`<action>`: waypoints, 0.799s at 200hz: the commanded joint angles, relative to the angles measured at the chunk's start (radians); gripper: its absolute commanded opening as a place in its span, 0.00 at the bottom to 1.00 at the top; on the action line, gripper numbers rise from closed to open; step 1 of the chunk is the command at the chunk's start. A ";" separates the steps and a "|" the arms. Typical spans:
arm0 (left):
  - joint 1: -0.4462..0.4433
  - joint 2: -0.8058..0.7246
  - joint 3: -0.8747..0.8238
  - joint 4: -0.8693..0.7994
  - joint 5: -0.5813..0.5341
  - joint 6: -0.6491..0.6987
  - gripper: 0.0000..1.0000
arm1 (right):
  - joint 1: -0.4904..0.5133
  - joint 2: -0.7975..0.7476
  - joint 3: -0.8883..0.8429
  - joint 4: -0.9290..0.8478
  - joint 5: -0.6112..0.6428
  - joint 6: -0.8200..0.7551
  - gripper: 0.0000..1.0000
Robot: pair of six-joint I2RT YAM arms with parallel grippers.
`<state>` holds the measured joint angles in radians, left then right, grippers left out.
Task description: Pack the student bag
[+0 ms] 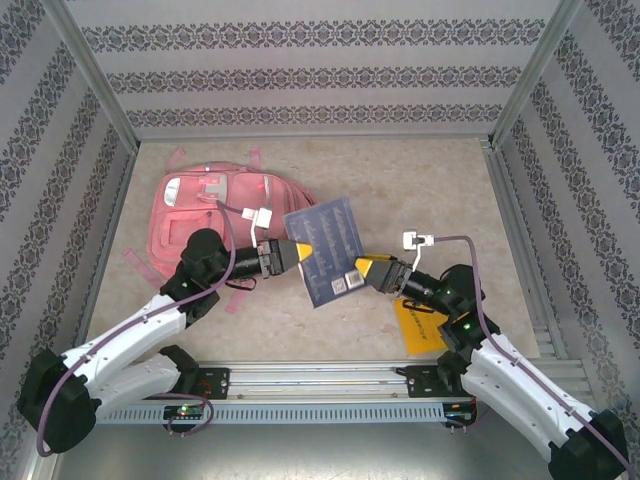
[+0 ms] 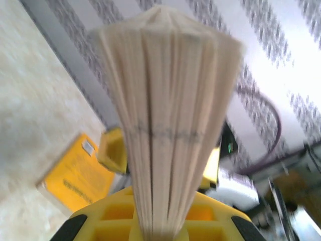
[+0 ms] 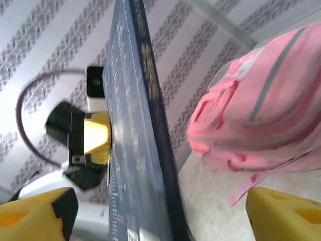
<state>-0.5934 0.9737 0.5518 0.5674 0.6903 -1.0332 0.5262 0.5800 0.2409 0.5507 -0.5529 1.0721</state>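
The student bag (image 1: 190, 212) lies flat, long axis roughly sideways, behind the left gripper (image 1: 302, 253), which clamps a blue book (image 1: 330, 235). The right gripper (image 1: 361, 266) gapes wide around the book's edge.

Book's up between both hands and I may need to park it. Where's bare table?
Free: the far right table, between student bag and right wall; also the near strip between blue book and base rail. Crowded: centre around the book, and near right where the yellow booklet lies.
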 commanded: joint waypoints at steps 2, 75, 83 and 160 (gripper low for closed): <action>0.013 0.053 -0.060 0.379 -0.278 -0.199 0.00 | 0.017 -0.031 -0.070 0.192 0.236 0.152 0.93; 0.013 0.188 -0.111 0.644 -0.327 -0.393 0.00 | 0.124 -0.063 -0.127 0.210 0.456 0.157 0.98; 0.014 0.186 -0.120 0.650 -0.331 -0.398 0.00 | 0.134 -0.047 -0.114 0.207 0.462 0.150 0.98; 0.012 0.207 -0.128 0.679 -0.327 -0.418 0.00 | 0.207 0.259 0.043 0.350 0.438 0.120 0.96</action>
<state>-0.5888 1.1831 0.4187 1.1324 0.3710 -1.4380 0.7120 0.7769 0.2127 0.7738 -0.1127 1.2133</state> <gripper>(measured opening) 0.105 0.971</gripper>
